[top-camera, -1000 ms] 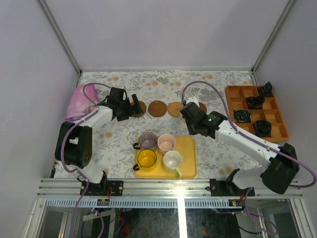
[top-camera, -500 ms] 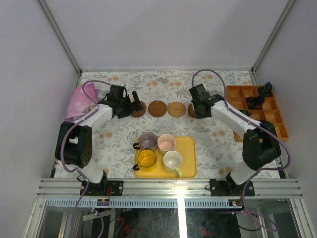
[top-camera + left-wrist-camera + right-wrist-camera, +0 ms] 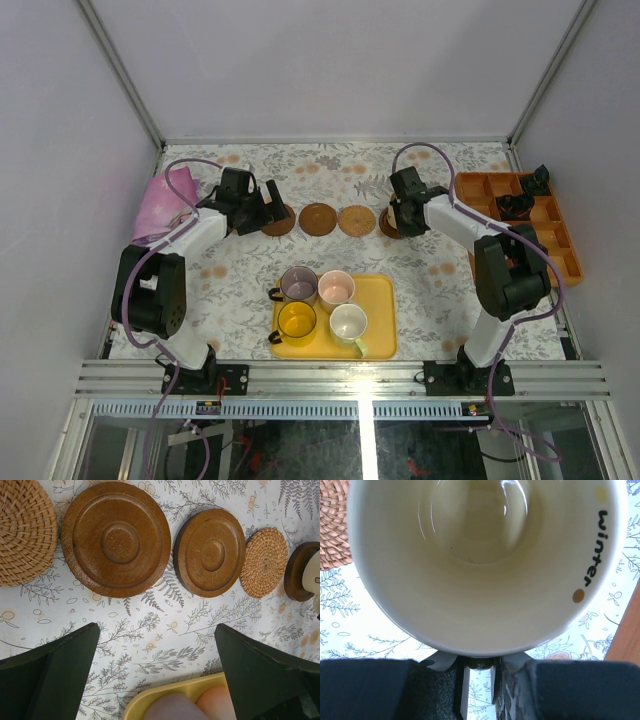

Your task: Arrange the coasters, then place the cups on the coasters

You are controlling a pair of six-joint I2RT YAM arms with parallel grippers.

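The cream cup [image 3: 485, 555], with "winter" printed inside its rim, is at the right end of the coaster row. The right end effector [image 3: 477, 669] has hold of it, jaws drawn narrow at the cup's near side. The cup is over a dark wooden coaster [image 3: 296, 572] (whether its base rests on the disc cannot be told).

Just left of that lies a small woven coaster [image 3: 263, 555]. Next come the middle wooden coaster [image 3: 210, 552] and the left wooden coaster [image 3: 116, 539], both ringed. A left woven coaster [image 3: 20, 530] ends the row. They lie side by side, close but apart.

The left end effector [image 3: 156, 630] hangs over the left part of this row, jaws spread wide and holding nothing.

Nearer the arm bases, the yellow tray [image 3: 380, 300] carries four cups, two by two. The purple-grey cup [image 3: 298, 285] and pink cup [image 3: 336, 290] stand behind. The yellow cup [image 3: 297, 322] and the white cup with a green handle [image 3: 348, 325] stand in front.

All of this sits on the floral tabletop [image 3: 440, 290]. An orange compartment box [image 3: 568, 262] holding black parts lies at its right edge, and a pink cloth [image 3: 160, 205] at its left.
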